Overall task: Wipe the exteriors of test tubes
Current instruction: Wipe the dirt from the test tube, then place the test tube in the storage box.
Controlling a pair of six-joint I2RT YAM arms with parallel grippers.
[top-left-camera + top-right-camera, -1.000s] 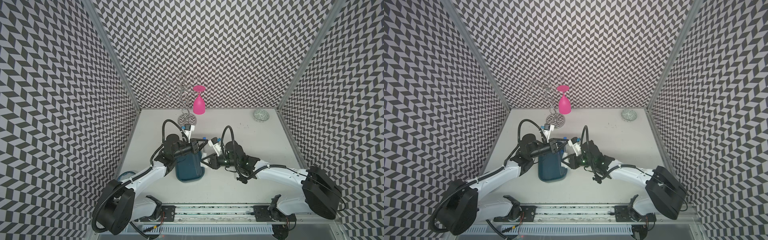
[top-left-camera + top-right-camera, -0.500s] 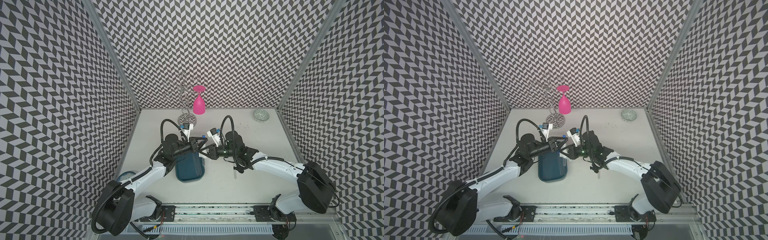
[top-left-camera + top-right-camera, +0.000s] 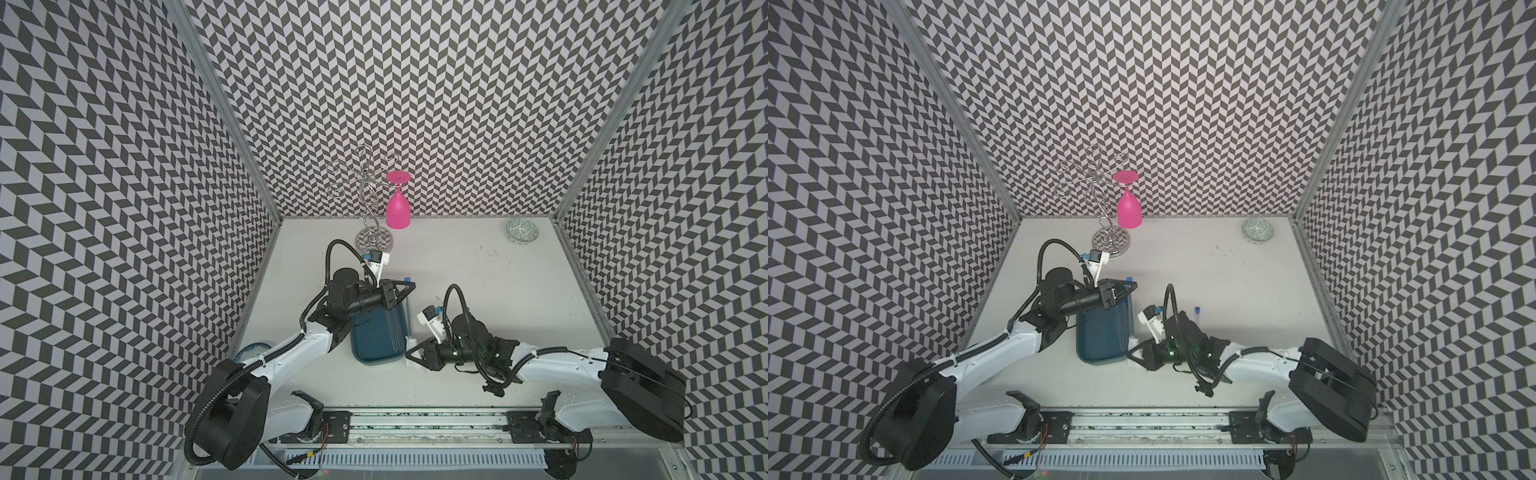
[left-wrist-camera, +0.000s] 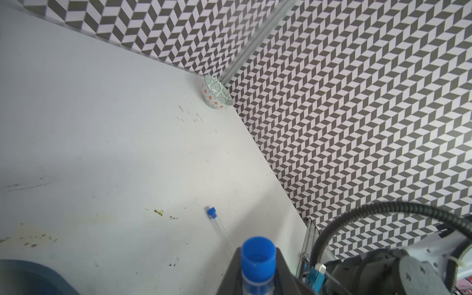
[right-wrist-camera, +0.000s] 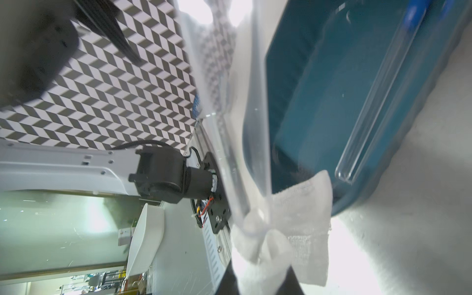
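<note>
- Teal tray (image 3: 370, 345) is lying on the white desk (image 3: 498, 299), toward 8 o'clock from the desk's middle in both top views.
- Two test tubes (image 5: 378, 97) are resting side by side inside the tray, along its 3 o'clock wall, with their round ends pointing to 6 o'clock.
- Left pincer (image 3: 409, 286) is gripping a third test tube (image 3: 409, 316) just below its blue cap (image 4: 258, 251), with the jaws closed tight against the glass.
- This tube is running along the tray's 3 o'clock rim, cap toward 12 o'clock and round end toward 6 o'clock.
- Right pincer (image 5: 262, 279) is pinching a white tissue (image 5: 301, 217), its jaws nearly closed on the folded material.
- The tissue is wrapping around the round end of the third test tube, at the tray's 5 o'clock corner.
- A fourth test tube (image 4: 221, 229) is lying flat on the desk at 3 o'clock of the tray and apart from it, and the right arm is partly hiding it in the top views.
- A wire rack (image 3: 368, 195) is standing at the desk's 11 o'clock edge, with a pink glass (image 3: 397, 210) hanging upside down from it.
- A patterned bowl (image 3: 522, 231) is sitting in the 1 o'clock corner.
</note>
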